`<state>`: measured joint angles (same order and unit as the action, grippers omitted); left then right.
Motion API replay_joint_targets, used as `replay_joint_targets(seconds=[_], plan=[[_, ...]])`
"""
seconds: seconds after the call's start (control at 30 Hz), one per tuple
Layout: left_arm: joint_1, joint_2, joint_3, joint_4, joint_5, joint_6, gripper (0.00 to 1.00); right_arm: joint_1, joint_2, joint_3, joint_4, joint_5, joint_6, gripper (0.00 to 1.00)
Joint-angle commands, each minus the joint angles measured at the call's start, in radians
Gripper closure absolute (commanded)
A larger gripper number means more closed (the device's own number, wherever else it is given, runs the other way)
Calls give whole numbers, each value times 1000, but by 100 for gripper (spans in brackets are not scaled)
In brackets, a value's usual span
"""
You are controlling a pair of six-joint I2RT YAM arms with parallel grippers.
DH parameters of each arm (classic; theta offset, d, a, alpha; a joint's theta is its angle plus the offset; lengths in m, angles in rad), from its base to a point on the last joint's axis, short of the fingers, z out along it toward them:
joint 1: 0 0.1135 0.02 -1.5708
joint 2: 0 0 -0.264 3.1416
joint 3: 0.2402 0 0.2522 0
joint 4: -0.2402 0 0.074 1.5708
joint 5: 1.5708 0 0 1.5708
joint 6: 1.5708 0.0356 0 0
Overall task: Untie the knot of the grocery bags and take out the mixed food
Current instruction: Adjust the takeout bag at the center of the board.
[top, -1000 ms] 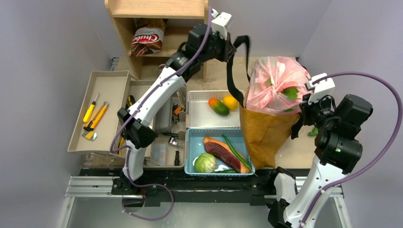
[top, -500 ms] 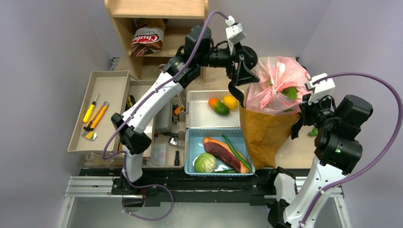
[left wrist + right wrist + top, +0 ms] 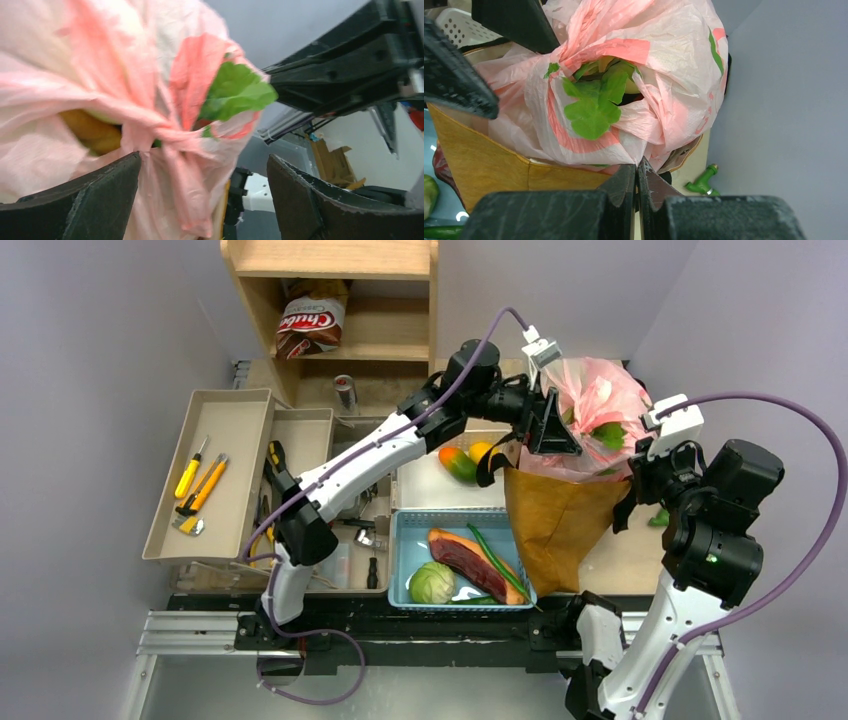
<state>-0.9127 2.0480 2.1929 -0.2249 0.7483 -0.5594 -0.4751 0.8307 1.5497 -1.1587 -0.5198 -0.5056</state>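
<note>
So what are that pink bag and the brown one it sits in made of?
The pink bag looks like thin plastic film: it is translucent and faintly glossy, finely crinkled, and its contents show dimly through it. The brown bag looks like thick cloth, since it has a stitched, hemmed rim and black fabric straps.

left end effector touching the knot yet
Cannot tell. Left wrist view: the open left end effector straddles the knot; one finger is clear, pink plastic overlaps the other's edge.
</note>
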Motion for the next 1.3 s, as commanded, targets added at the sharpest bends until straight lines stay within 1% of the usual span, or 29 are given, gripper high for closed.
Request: replay_joint_targets(seconds=[0.0,0.07,0.1,0.13,0.2,0.3,0.4,0.47,0.6,0.77,0.97,1.1,1.13,1.2,1.23,1.27], plan=[[71,-121,-133,123,-96,-26,12,14,-7,37,48,-9,-4,100],[89,-222,-251,256,-118,57,14,18,-10,38,48,-9,-2,100],[83,-250,-258,238,-111,119,15,19,-10,36,48,-11,0,100],[77,-265,-252,210,-99,143,14,19,-9,36,49,-14,1,100],[71,-270,-232,173,-73,113,10,19,-7,34,55,-20,5,100],[60,-230,-187,159,-49,36,6,19,-7,33,66,-20,10,100],[52,-149,-110,169,-23,-96,3,18,-7,37,67,-29,15,100],[47,-95,-55,168,2,-157,1,20,-8,39,68,-31,13,100],[36,-34,13,152,-9,-167,0,20,-8,37,73,-35,15,100],[24,3,3,172,-8,-191,0,20,-7,41,73,-35,15,100],[-3,59,44,162,-2,-177,0,21,-13,38,56,-45,8,100],[-26,76,56,194,21,-202,0,21,-13,37,44,-45,1,100],[-32,80,62,206,27,-214,0,21,-13,34,44,-45,2,100],[-44,88,71,267,53,-248,6,20,-14,30,43,-46,1,100],[-50,90,75,285,59,-257,10,20,-13,28,43,-48,3,100],[-55,93,83,288,62,-259,17,20,-14,26,43,-47,2,100]])
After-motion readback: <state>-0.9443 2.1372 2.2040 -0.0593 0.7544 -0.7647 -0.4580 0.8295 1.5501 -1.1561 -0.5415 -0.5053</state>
